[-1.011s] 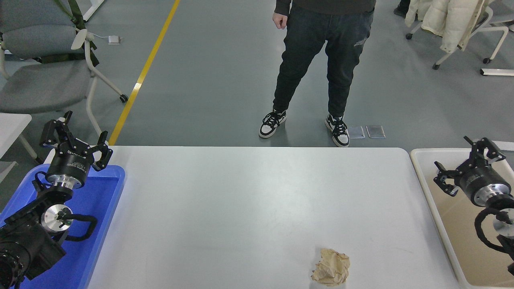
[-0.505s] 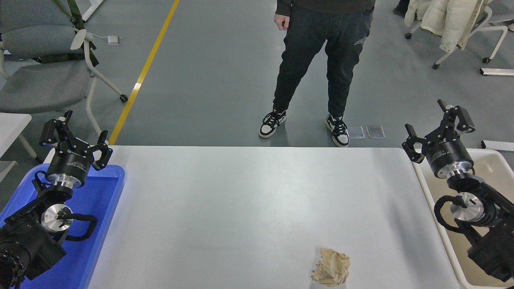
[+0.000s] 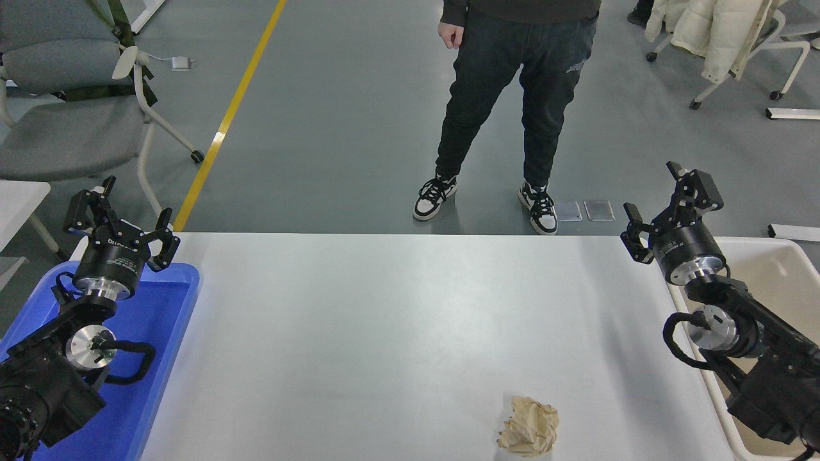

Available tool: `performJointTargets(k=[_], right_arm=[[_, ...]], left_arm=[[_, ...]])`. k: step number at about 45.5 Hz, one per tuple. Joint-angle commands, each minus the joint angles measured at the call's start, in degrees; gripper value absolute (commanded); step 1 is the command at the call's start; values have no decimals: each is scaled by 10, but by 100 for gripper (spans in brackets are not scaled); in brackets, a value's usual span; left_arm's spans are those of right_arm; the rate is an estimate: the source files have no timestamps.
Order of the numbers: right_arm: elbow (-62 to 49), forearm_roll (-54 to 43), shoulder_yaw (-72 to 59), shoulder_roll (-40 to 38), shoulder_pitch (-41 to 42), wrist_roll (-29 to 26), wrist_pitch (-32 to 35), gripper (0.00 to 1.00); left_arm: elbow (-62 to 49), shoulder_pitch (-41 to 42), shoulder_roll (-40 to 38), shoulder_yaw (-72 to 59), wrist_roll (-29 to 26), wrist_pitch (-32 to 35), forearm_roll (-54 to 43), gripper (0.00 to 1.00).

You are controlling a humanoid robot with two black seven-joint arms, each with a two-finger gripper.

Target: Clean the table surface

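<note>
- Blue plastic tray (image 3: 168,320) is seen at the left edge of the scene, on the left end of the table, with the left arm lying over it.
- The left gripper (image 3: 122,221) is held above the far end of that tray, pointing away from the camera, with its fingers spread apart and nothing between them.
- The table surface (image 3: 384,320) is stretched across the middle of the scene, white and matte, from the blue tray on the left to the beige bin on the right.
- A crumpled ball of tan paper (image 3: 528,434) is found on the near part of the table surface, right of centre, close to the near edge; it is well apart from both grippers, being nearer to the right one.
- A person (image 3: 512,96) in dark trousers and black-and-white shoes is seen standing on the grey floor beyond the far edge of the table, only the lower body being shown.
- The right gripper (image 3: 669,205) is held over the far right corner of the table surface, at its far edge, with fingers spread apart and nothing between them; the paper ball is left nearer the camera and to its left.
- The beige bin (image 3: 791,256) is placed at the right end of the table, with the right arm passing over its left rim.
</note>
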Motion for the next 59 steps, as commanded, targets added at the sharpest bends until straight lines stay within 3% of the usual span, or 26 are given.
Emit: performJointTargets(k=[1,11,18,27,36,49,59], right_arm=[[159,-28,-47,-73,-15,-103,-74,99],[325,-98,-99,-160,-16,-171,-129,99],[373,-131,-126,-197,-15,-207,-135,99],[409,-176,-191,-223,35,-298,-131,99],[443,-214,-260,-245,96,-305,-109,99],[471,-262,-455,-259,249,-307,-61,99],[486,-292,-571,-254,358,-345,-36,99]], left_arm=[[1,0,0,0,0,0,0,100],[0,0,0,0,0,-1,0,100],[0,0,0,0,0,-1,0,100],[1,0,0,0,0,-1,0,100],[1,0,0,0,0,-1,0,100],[1,0,0,0,0,-2,0,100],[1,0,0,0,0,-3,0,100]])
